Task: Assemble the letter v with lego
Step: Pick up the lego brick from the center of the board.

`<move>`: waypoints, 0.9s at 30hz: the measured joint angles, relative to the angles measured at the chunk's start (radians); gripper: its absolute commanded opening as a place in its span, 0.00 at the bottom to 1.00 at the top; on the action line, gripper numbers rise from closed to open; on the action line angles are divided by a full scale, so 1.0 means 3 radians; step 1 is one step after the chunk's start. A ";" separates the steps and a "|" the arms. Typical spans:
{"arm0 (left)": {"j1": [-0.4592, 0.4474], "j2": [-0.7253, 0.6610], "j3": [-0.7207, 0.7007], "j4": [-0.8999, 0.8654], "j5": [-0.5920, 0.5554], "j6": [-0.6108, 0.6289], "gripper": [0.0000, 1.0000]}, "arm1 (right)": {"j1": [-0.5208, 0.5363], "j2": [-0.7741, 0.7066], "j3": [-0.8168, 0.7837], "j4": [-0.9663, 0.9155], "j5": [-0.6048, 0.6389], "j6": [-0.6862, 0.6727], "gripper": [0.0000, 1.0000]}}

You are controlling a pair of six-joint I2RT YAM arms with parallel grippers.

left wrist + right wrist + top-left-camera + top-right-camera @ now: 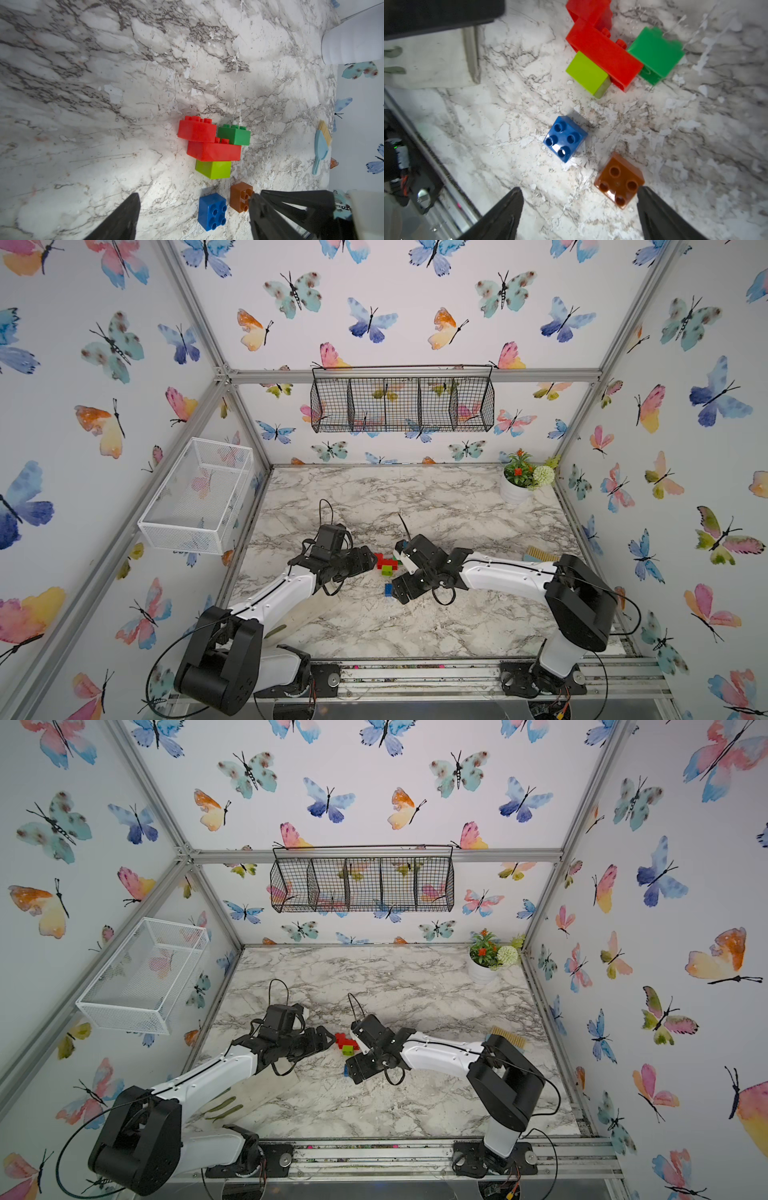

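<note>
Both arms reach low and inward over the veined marble table, wrists nearly meeting. Left gripper and right gripper stand wide open and empty. Between them lies one joined cluster of studded plastic pieces: one lime green brick, one long red brick, one small red brick and one dark green brick. One blue brick and one orange brick lie loose, the orange just beside the right gripper.
</note>
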 measured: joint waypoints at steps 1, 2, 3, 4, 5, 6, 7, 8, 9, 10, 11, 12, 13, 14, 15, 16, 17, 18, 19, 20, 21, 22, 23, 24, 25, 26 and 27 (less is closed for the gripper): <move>0.0000 0.0000 -0.0001 0.0003 -0.0001 -0.0008 0.83 | 0.0010 0.0078 0.0048 -0.0033 0.0060 0.0064 0.87; 0.0000 0.0000 -0.0005 0.0005 -0.0001 -0.0010 0.83 | 0.0011 0.0122 0.0062 -0.0052 0.0107 0.0107 0.87; 0.0000 -0.0003 -0.0015 0.0009 -0.0001 -0.0015 0.83 | 0.0010 0.0151 0.0062 -0.0085 0.0148 0.0148 0.85; 0.0000 -0.0004 -0.0029 0.0011 -0.0001 -0.0020 0.83 | 0.0011 0.0174 0.0062 -0.0125 0.0196 0.0195 0.83; 0.0000 -0.0005 -0.0043 0.0014 -0.0001 -0.0027 0.83 | 0.0010 0.0198 0.0067 -0.0151 0.0224 0.0224 0.82; 0.0000 -0.0005 -0.0058 0.0014 -0.0001 -0.0032 0.83 | 0.0010 0.0234 0.0088 -0.0192 0.0258 0.0254 0.79; 0.0000 -0.0005 -0.0070 0.0010 0.0000 -0.0036 0.83 | 0.0010 0.0273 0.0109 -0.0216 0.0290 0.0277 0.76; 0.0000 -0.0005 -0.0081 0.0011 0.0000 -0.0037 0.83 | 0.0011 0.0286 0.0130 -0.0215 0.0310 0.0301 0.72; 0.0000 -0.0005 -0.0085 0.0009 0.0000 -0.0038 0.83 | 0.0010 0.0294 0.0135 -0.0205 0.0317 0.0326 0.67; 0.0000 -0.0005 -0.0086 0.0008 0.0000 -0.0041 0.83 | 0.0010 0.0301 0.0135 -0.0203 0.0317 0.0333 0.62; 0.0000 -0.0005 -0.0086 0.0009 0.0000 -0.0042 0.83 | 0.0010 0.0306 0.0135 -0.0200 0.0315 0.0354 0.59; 0.0000 -0.0005 -0.0086 0.0010 0.0000 -0.0043 0.83 | 0.0010 0.0313 0.0134 -0.0197 0.0312 0.0356 0.56; 0.0000 -0.0005 -0.0086 0.0010 0.0000 -0.0045 0.83 | 0.0010 0.0313 0.0134 -0.0191 0.0309 0.0352 0.53; 0.0000 -0.0005 -0.0086 0.0010 0.0000 -0.0045 0.83 | 0.0010 0.0313 0.0132 -0.0192 0.0305 0.0351 0.52; 0.0000 -0.0005 -0.0086 0.0010 0.0001 -0.0046 0.82 | 0.0010 0.0313 0.0123 -0.0182 0.0290 0.0346 0.51; 0.0000 -0.0005 -0.0086 0.0010 0.0001 -0.0045 0.82 | 0.0011 0.0312 0.0114 -0.0168 0.0278 0.0340 0.49; 0.0000 -0.0005 -0.0086 0.0009 0.0003 -0.0045 0.82 | 0.0011 0.0308 0.0103 -0.0150 0.0264 0.0322 0.46; 0.0000 -0.0005 -0.0085 0.0006 0.0004 -0.0045 0.82 | 0.0011 0.0300 0.0080 -0.0113 0.0249 0.0309 0.43; 0.0000 -0.0006 -0.0085 0.0005 0.0005 -0.0046 0.81 | 0.0011 0.0289 0.0055 -0.0080 0.0237 0.0282 0.40; 0.0000 -0.0008 -0.0085 0.0004 0.0011 -0.0051 0.81 | 0.0014 0.0275 0.0022 -0.0046 0.0230 0.0256 0.35; 0.0000 -0.0011 -0.0085 0.0003 0.0019 -0.0058 0.81 | 0.0015 0.0249 -0.0015 -0.0003 0.0230 0.0224 0.32; 0.0000 -0.0019 -0.0085 0.0001 0.0034 -0.0066 0.80 | 0.0015 0.0225 -0.0050 0.0032 0.0220 0.0197 0.31; 0.0000 -0.0029 -0.0085 0.0005 0.0066 -0.0078 0.79 | 0.0017 0.0187 -0.0104 0.0083 0.0201 0.0161 0.28; 0.0000 -0.0047 -0.0085 0.0013 0.0100 -0.0097 0.78 | 0.0017 0.0141 -0.0167 0.0123 0.0181 0.0125 0.24; 0.0000 -0.0066 -0.0085 0.0027 0.0149 -0.0122 0.77 | 0.0017 0.0095 -0.0224 0.0159 0.0165 0.0081 0.22; 0.0000 -0.0090 -0.0085 0.0047 0.0195 -0.0141 0.77 | 0.0017 0.0031 -0.0296 0.0198 0.0149 0.0033 0.18; 0.0000 -0.0126 -0.0085 0.0080 0.0253 -0.0178 0.77 | 0.0001 -0.0047 -0.0371 0.0251 0.0126 -0.0027 0.13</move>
